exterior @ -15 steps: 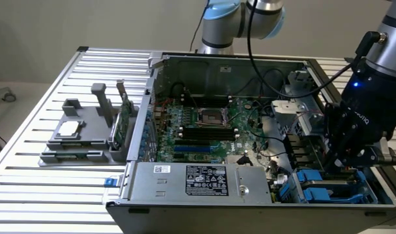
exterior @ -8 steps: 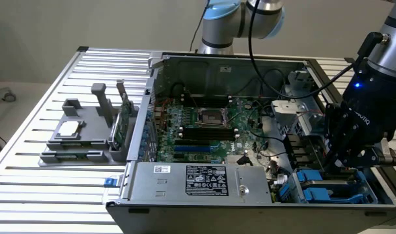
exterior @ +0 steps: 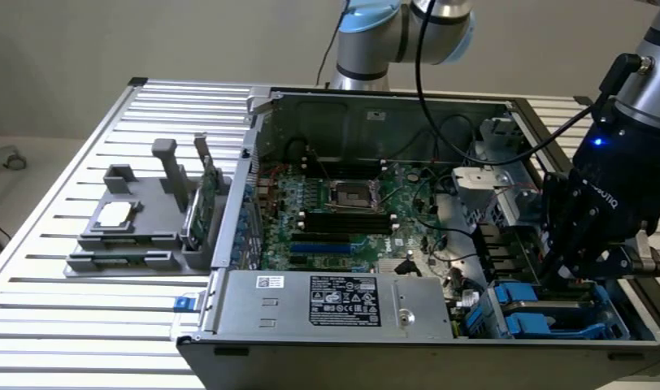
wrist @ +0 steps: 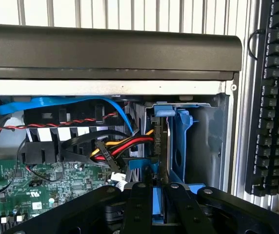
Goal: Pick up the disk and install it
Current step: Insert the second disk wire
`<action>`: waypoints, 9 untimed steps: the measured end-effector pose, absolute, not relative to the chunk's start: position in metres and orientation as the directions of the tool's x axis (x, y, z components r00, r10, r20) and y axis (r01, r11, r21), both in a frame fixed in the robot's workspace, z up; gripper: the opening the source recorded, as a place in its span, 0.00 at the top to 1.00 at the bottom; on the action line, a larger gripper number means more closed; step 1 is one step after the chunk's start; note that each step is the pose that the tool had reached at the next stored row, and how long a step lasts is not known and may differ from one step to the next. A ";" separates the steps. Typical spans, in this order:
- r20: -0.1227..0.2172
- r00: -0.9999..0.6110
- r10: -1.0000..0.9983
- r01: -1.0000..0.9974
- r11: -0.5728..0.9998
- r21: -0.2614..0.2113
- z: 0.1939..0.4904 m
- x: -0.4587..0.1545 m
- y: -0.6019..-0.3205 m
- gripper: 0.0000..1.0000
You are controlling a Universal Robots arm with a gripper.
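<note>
Disk on edge in gripper

1. The gripper was black, with a small blue light glowing on its wrist housing.
2. The drive bay in the case showed bright blue carrier plastic.
3. The motherboard was green with black slots.
4. The computer case was silver-grey, carrying a black label with white print.
5. The cables ran red, yellow and black; another was blue.
6. The keyboard was black.
7. The table was pale grey, slatted.
</note>
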State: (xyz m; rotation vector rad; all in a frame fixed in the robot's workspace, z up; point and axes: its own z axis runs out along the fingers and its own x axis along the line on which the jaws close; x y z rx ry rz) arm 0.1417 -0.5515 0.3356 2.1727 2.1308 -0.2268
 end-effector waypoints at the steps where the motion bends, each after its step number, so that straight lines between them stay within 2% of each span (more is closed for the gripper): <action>1: -0.168 0.016 0.986 0.999 -0.023 -0.040 0.336 0.142 -0.551 0.83; 9: -0.165 0.014 0.986 0.999 -0.022 -0.049 0.336 0.143 -0.551 0.83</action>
